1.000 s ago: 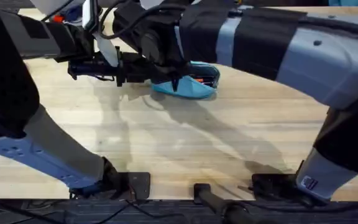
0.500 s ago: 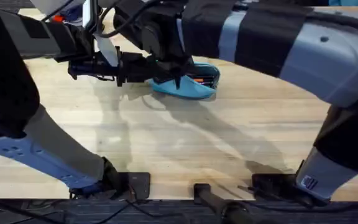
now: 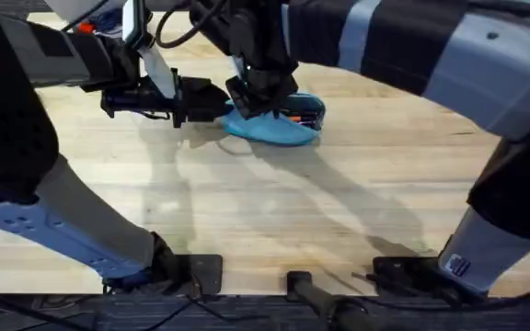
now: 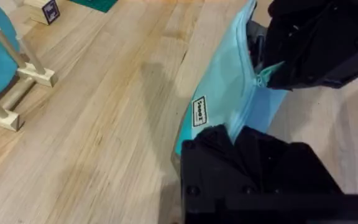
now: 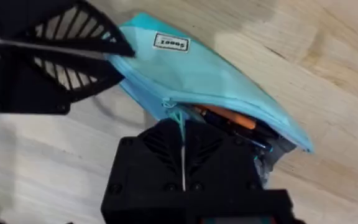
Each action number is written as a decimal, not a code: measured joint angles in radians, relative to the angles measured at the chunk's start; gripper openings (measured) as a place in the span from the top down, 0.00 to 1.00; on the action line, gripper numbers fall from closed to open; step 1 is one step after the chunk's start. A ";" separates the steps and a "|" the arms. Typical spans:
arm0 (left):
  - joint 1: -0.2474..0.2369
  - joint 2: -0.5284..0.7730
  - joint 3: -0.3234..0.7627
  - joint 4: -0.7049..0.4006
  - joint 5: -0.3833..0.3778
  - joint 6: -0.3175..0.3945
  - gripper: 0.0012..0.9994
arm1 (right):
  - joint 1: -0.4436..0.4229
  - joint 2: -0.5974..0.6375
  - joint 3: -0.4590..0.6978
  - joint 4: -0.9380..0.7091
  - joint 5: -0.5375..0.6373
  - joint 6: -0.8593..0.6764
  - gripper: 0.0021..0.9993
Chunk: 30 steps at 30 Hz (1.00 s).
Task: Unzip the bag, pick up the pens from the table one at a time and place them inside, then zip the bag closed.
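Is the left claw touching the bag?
Touching. The left wrist view shows the left claw closed on the bag's end, fabric pinched between its fingers.

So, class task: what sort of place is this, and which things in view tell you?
Probably a robotics lab bench: a wood plank table, the left gripper and right gripper working a turquoise pouch.

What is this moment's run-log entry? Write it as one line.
left gripper: shut on bag end | right gripper: shut on zipper pull | bag: partly open, orange item inside
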 joint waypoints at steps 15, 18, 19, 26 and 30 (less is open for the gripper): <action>-0.004 0.000 0.000 -0.003 0.000 0.000 0.96 | -0.046 0.000 0.010 -0.095 -0.078 -0.160 0.97; -0.004 0.000 0.000 -0.003 0.000 0.000 0.96 | -0.053 0.000 0.010 -0.097 -0.090 -0.179 0.97; -0.004 0.000 0.000 -0.003 0.000 0.000 0.96 | -0.056 0.000 0.010 -0.097 -0.094 -0.184 0.97; -0.004 0.000 0.000 -0.003 0.000 0.000 0.96 | -0.083 0.000 0.011 -0.110 -0.127 -0.214 0.97; -0.004 0.000 0.000 -0.001 -0.001 0.000 0.96 | -0.099 0.000 0.012 -0.135 -0.141 -0.219 0.97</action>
